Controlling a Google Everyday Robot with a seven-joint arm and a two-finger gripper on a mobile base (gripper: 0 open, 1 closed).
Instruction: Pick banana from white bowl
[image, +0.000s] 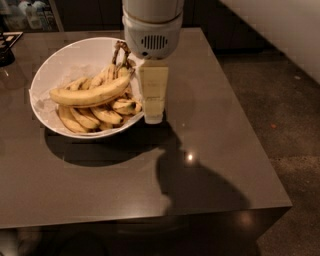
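Note:
The banana (90, 93), long, yellow and gently curved, lies across the top of a bunch of smaller brown-spotted bananas (97, 116) in the white bowl (65, 60). The bowl stands on the left half of the dark table. My gripper (153, 116) hangs from the white arm housing (152, 30) and points down over the bowl's right rim, just right of the banana's right end. It holds nothing that I can see.
The dark brown table (215, 150) ends at a front edge near the bottom and a right edge beyond which is speckled floor (290, 115). A dark object (6, 50) sits at the far left of the table. The arm's shadow falls on the table's front right.

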